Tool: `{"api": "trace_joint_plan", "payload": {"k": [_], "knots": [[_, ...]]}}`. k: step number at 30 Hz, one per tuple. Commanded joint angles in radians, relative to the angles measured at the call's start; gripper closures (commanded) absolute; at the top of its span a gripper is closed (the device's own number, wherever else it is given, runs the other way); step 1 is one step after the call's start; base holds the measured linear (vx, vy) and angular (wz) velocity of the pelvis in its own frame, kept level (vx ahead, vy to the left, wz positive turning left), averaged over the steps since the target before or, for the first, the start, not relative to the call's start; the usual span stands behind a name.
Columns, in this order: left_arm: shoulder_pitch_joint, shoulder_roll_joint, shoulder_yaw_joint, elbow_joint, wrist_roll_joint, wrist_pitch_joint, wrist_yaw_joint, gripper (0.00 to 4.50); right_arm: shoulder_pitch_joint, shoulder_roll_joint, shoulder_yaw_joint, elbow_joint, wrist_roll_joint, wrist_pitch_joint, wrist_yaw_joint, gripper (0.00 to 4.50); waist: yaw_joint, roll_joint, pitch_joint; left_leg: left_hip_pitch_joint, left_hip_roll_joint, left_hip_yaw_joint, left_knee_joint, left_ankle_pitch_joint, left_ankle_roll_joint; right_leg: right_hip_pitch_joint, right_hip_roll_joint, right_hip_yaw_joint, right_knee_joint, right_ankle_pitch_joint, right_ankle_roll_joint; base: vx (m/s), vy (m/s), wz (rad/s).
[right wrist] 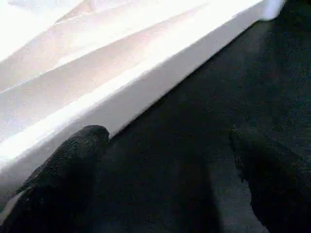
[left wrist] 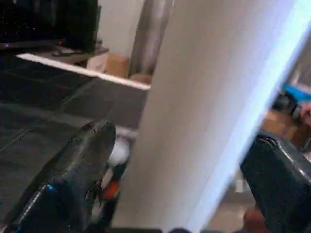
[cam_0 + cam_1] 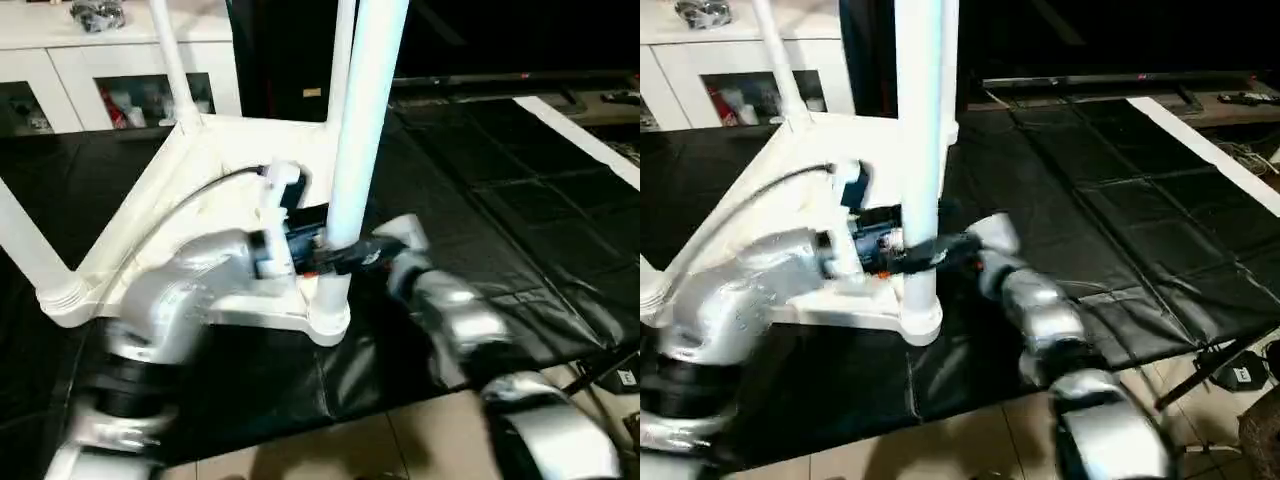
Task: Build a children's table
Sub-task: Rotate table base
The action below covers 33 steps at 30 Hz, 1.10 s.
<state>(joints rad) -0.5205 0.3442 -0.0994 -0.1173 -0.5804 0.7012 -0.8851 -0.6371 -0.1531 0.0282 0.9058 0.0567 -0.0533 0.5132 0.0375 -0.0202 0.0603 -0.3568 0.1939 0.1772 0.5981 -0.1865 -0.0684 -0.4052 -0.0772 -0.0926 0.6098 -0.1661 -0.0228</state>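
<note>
- You are looking at one table top [image 3: 215, 165] lying upside down on the black mat [image 3: 520, 230], ribbed side facing up.
- Four legs are standing in its corner sockets: the near leg [image 3: 358, 130] at about 6 o'clock of the top, one [image 3: 172, 60] at 12 o'clock, one [image 3: 25, 245] at 9 o'clock, and a fourth [image 3: 343, 55] rising behind the near one.
- Your left gripper [image 2: 184, 160] is sitting with its jaws spread wide on either side of the near leg — one black finger [image 2: 80, 165] on each flank, gripping nothing that I can confirm.
- Your right gripper [image 1: 165, 160] is hovering low over the mat just beside the top's white edge [image 1: 146, 82], jaws gaping wide and holding nothing.
- One white cabinet [image 3: 60, 70] is standing at 11 o'clock, beyond the mat.
</note>
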Motion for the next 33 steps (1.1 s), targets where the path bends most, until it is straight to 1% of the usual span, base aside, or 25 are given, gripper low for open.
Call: {"api": "trace_joint_plan", "payload": {"k": [1,2,3,4,5,6,7,8,9,10,11,13,14,15,16,17,18,19,22,25,27,28,29,30,33], "knots": [[-0.001,0.038,-0.013,0.015,0.034,-0.034,-0.067,0.04,0.03,-0.026,-0.021,-0.058,0.022,0.005,0.029,0.0,0.005,0.008,-0.068,0.004,0.029,-0.009,-0.069,-0.214,0.014,0.054,-0.058,0.056,-0.073,-0.282,-0.171,0.0,0.0,0.0],[0.0,0.091,-0.04,0.033,0.075,-0.068,-0.108,0.04,0.061,-0.052,-0.027,-0.117,0.033,0.02,0.054,0.0,0.006,0.008,-0.067,0.004,0.029,-0.009,-0.07,-0.215,0.015,0.056,-0.058,0.056,-0.074,-0.28,-0.17,0.0,0.0,0.0],[0.0,0.108,-0.054,0.04,0.094,-0.08,-0.117,0.04,0.071,-0.06,-0.029,-0.136,0.037,0.025,0.062,0.0,0.008,0.008,-0.067,0.005,0.031,-0.009,-0.071,-0.217,0.017,0.055,-0.057,0.056,-0.074,-0.279,-0.165,0.0,0.0,0.0],[-0.001,0.116,-0.062,0.045,0.104,-0.087,-0.121,0.04,0.075,-0.064,-0.03,-0.143,0.039,0.026,0.065,0.0,0.006,0.008,-0.068,0.005,0.031,-0.009,-0.071,-0.215,0.014,0.055,-0.058,0.057,-0.07,-0.273,-0.171,0.0,0.0,0.0],[-0.004,0.134,-0.072,0.063,0.121,-0.097,-0.133,0.04,0.095,-0.079,-0.029,-0.182,0.044,0.03,0.08,0.0,0.008,0.01,-0.067,0.005,0.029,-0.008,-0.071,-0.216,0.014,0.055,-0.058,0.056,-0.076,-0.277,-0.174,0.0,0.0,0.0],[-0.007,0.146,-0.077,0.075,0.13,-0.103,-0.142,0.04,0.109,-0.09,-0.028,-0.208,0.048,0.033,0.091,0.0,0.008,0.011,-0.067,0.004,0.03,-0.009,-0.071,-0.22,0.008,0.056,-0.061,0.056,-0.074,-0.287,-0.18,0.0,0.0,0.0],[-0.008,0.159,-0.081,0.091,0.136,-0.12,-0.161,0.04,0.129,-0.104,-0.028,-0.244,0.048,0.037,0.099,0.0,0.01,0.008,-0.065,0.004,0.03,-0.008,-0.072,-0.226,0.007,0.056,-0.061,0.057,-0.079,-0.306,-0.173,0.0,0.0,0.0],[-0.009,0.174,-0.087,0.119,0.148,-0.146,-0.182,0.04,0.157,-0.119,-0.035,-0.298,0.054,0.047,0.104,0.0,0.009,0.008,-0.067,0.005,0.03,-0.008,-0.071,-0.226,0.005,0.056,-0.062,0.057,-0.076,-0.308,-0.172,0.0,0.0,0.0],[-0.009,0.183,-0.093,0.135,0.158,-0.164,-0.194,0.04,0.173,-0.124,-0.038,-0.329,0.061,0.056,0.109,0.0,0.012,0.007,-0.065,0.005,0.028,-0.008,-0.071,-0.229,0.008,0.056,-0.06,0.058,-0.08,-0.324,-0.161,0.0,0.0,0.0],[-0.01,0.214,-0.127,0.182,0.209,-0.225,-0.229,0.04,0.215,-0.134,-0.042,-0.423,0.093,0.096,0.138,0.0,0.012,0.008,-0.063,0.006,0.029,-0.01,-0.075,-0.237,0.011,0.054,-0.058,0.057,-0.085,-0.336,-0.153,0.0,0.0,0.0],[-0.008,0.229,-0.143,0.204,0.234,-0.261,-0.25,0.04,0.239,-0.139,-0.042,-0.475,0.114,0.119,0.159,0.0,0.012,0.01,-0.064,0.007,0.028,-0.01,-0.074,-0.241,0.013,0.054,-0.057,0.058,-0.085,-0.34,-0.143,0.0,0.0,0.0],[-0.014,0.258,-0.173,0.268,0.282,-0.317,-0.283,0.04,0.298,-0.169,-0.022,-0.594,0.151,0.174,0.221,0.0,0.013,0.009,-0.061,0.007,0.029,-0.013,-0.079,-0.266,0.019,0.054,-0.056,0.057,-0.091,-0.382,-0.114,0.0,0.0,0.0],[-0.016,0.268,-0.185,0.294,0.303,-0.345,-0.302,0.04,0.322,-0.188,-0.008,-0.638,0.157,0.183,0.25,0.0,0.014,0.009,-0.063,0.009,0.03,-0.014,-0.079,-0.27,0.015,0.054,-0.059,0.057,-0.09,-0.389,-0.112,0.0,0.0,0.0],[-0.022,0.285,-0.204,0.333,0.336,-0.381,-0.321,0.04,0.358,-0.225,0.014,-0.695,0.161,0.194,0.297,0.0,0.016,0.012,-0.06,0.009,0.03,-0.014,-0.08,-0.282,0.017,0.052,-0.058,0.055,-0.1,-0.415,-0.103,0.0,0.0,0.0],[-0.029,0.296,-0.221,0.362,0.363,-0.41,-0.329,0.04,0.379,-0.255,0.031,-0.727,0.158,0.203,0.333,0.0,0.016,0.01,-0.062,0.01,0.032,-0.014,-0.08,-0.284,0.013,0.05,-0.061,0.058,-0.094,-0.415,-0.102,0.0,0.0,0.0],[-0.041,0.311,-0.248,0.403,0.406,-0.455,-0.334,0.04,0.404,-0.292,0.045,-0.766,0.164,0.235,0.374,0.0,0.016,0.009,-0.06,0.008,0.03,-0.015,-0.08,-0.283,0.017,0.052,-0.059,0.056,-0.099,-0.422,-0.099,0.0,0.0,0.0],[-0.05,0.318,-0.264,0.432,0.431,-0.487,-0.337,0.04,0.42,-0.314,0.05,-0.795,0.171,0.264,0.392,0.0,0.02,0.01,-0.063,0.012,0.034,-0.015,-0.079,-0.282,0.017,0.05,-0.062,0.059,-0.095,-0.416,-0.096,0.0,0.0,0.0],[-0.055,0.32,-0.271,0.447,0.442,-0.5,-0.338,0.04,0.424,-0.323,0.049,-0.805,0.171,0.274,0.394,0.0,0.019,0.009,-0.06,0.01,0.032,-0.015,-0.081,-0.281,0.02,0.05,-0.061,0.058,-0.099,-0.421,-0.096,0.0,0.0,0.0],[-0.094,0.317,-0.31,0.548,0.504,-0.594,-0.35,0.04,0.45,-0.376,0.038,-0.896,0.222,0.384,0.428,0.0,0.027,0.008,-0.063,0.009,0.032,-0.017,-0.079,-0.274,0.016,0.052,-0.066,0.056,-0.099,-0.423,-0.106,0.0,0.0,0.0],[-0.105,0.301,-0.316,0.578,0.513,-0.62,-0.373,0.04,0.458,-0.369,0.03,-0.941,0.242,0.399,0.42,0.0,0.03,0.006,-0.063,0.008,0.035,-0.017,-0.078,-0.266,0.01,0.052,-0.072,0.056,-0.097,-0.42,-0.113,0.0,0.0,0.0],[-0.11,0.291,-0.314,0.593,0.512,-0.631,-0.382,0.04,0.46,-0.362,0.024,-0.959,0.257,0.422,0.405,0.0,0.031,0.006,-0.064,0.009,0.036,-0.017,-0.078,-0.262,0.007,0.05,-0.071,0.057,-0.095,-0.406,-0.124,0.0,0.0,0.0],[-0.114,0.284,-0.313,0.6,0.511,-0.636,-0.385,0.04,0.458,-0.355,0.016,-0.971,0.279,0.467,0.389,0.0,0.032,0.013,-0.064,0.009,0.036,-0.017,-0.078,-0.264,0.005,0.05,-0.072,0.057,-0.093,-0.398,-0.129,0.0,0.0,0.0],[-0.121,0.274,-0.313,0.616,0.512,-0.648,-0.386,0.04,0.449,-0.341,0.004,-0.982,0.345,0.522,0.402,0.0,0.031,0.009,-0.065,0.009,0.035,-0.017,-0.078,-0.261,0.009,0.053,-0.07,0.057,-0.093,-0.381,-0.139,0.0,0.0,0.0],[-0.134,0.261,-0.315,0.649,0.519,-0.673,-0.388,0.04,0.44,-0.328,-0.009,-0.988,0.379,0.556,0.4,0.0,0.032,0.009,-0.065,0.009,0.035,-0.016,-0.077,-0.26,0.013,0.052,-0.07,0.056,-0.094,-0.368,-0.146,0.0,0.0,0.0],[-0.149,0.251,-0.318,0.686,0.532,-0.708,-0.393,0.04,0.44,-0.331,-0.001,-0.998,0.373,0.568,0.402,0.0,0.038,0.007,-0.065,0.009,0.036,-0.017,-0.078,-0.258,0.003,0.053,-0.073,0.056,-0.093,-0.372,-0.14,0.0,0.0,0.0]]}}
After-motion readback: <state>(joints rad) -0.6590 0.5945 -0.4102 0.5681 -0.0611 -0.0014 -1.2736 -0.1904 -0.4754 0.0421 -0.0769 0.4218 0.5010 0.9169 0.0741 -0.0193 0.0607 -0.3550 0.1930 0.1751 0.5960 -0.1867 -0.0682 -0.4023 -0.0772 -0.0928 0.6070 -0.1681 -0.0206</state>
